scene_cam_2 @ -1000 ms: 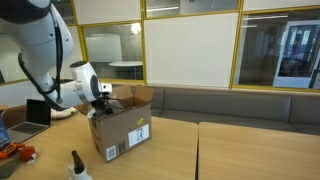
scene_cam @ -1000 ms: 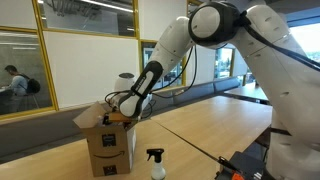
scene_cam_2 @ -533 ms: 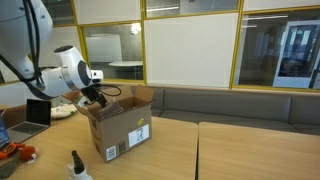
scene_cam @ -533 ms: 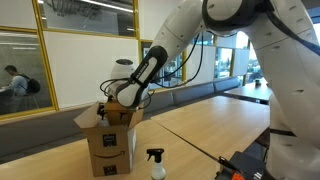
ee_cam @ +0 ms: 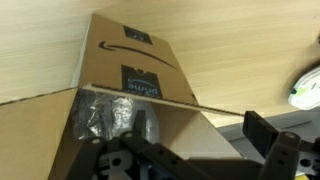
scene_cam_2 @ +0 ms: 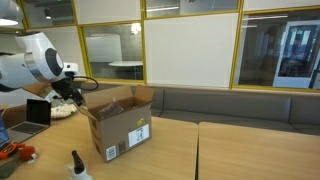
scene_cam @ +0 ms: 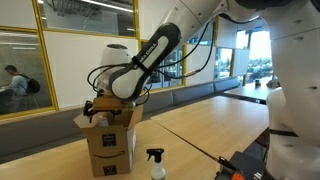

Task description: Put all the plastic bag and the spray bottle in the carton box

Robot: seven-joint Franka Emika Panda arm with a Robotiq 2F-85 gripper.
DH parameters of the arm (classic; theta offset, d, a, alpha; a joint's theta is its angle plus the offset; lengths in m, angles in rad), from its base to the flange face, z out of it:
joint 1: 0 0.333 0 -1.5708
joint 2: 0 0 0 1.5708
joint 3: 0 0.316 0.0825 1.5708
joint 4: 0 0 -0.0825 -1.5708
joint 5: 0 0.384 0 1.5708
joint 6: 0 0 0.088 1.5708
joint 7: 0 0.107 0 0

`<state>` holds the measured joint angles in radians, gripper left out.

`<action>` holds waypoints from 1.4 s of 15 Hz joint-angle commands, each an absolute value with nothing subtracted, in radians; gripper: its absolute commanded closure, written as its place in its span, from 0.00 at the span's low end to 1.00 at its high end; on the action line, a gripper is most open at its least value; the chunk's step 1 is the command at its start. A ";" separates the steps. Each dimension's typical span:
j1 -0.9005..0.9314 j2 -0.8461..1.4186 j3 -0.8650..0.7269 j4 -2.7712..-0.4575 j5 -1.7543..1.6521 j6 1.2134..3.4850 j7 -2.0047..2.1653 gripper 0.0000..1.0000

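The gripper (scene_cam_2: pixel 74 93), open and empty, is hovering beside the carton box (scene_cam_2: pixel 120 128); the spray bottle (scene_cam_2: pixel 76 166) is standing on the table, clear of the flaps

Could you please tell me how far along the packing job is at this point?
Done: a plastic bag lies inside the carton box. In hand: nothing, as the gripper hangs open and empty near the box's top edge. Left: the spray bottle stands on the table in front of the box, not yet picked up.
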<state>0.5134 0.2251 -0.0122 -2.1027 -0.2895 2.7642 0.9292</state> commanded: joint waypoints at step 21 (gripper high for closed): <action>0.541 0.478 0.129 -2.148 -0.439 2.655 0.720 0.00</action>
